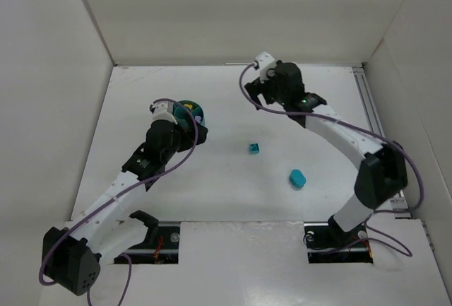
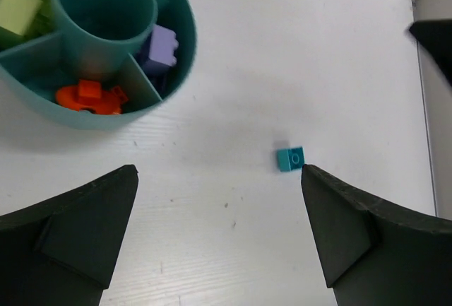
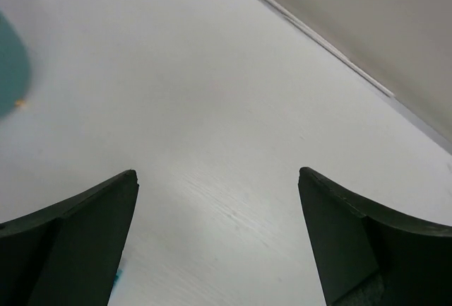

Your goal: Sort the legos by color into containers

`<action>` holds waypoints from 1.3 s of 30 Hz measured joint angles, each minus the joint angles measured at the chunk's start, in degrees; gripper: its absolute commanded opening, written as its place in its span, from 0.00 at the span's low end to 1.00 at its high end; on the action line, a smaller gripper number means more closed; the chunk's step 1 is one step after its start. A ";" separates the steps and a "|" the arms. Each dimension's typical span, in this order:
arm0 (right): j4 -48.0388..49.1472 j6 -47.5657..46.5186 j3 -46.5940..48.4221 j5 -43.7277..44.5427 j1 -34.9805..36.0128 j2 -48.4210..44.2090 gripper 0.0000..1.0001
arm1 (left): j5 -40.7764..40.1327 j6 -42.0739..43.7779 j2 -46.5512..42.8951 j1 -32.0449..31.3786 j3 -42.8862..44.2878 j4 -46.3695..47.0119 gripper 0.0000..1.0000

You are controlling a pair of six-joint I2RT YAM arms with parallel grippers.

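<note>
**While both grippers stand wide and empty, two teal pieces lie loose on the table**

At the left, the left gripper hangs beside the dish with its fingers spread and nothing between them. Separate compartments of the dish hold orange pieces, a lilac piece and a yellow-green piece. To the right, well apart from the dish, a teal brick sits studs up near the table's middle. It is likely hard, very light and smooth, so it may skid or pop free. The best hold is low, across two flat opposite sides. Further right and nearer lies a rounded teal piece. Its curved flanks look more slippery, so a grip across its narrow width seems safest. The right gripper hovers far and right of centre, fingers wide over bare table
</note>
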 measured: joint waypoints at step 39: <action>-18.91 5.22 -38.62 18.10 -27.08 -48.74 1.00 | -10.32 -3.02 62.40 -27.45 42.40 -12.83 0.72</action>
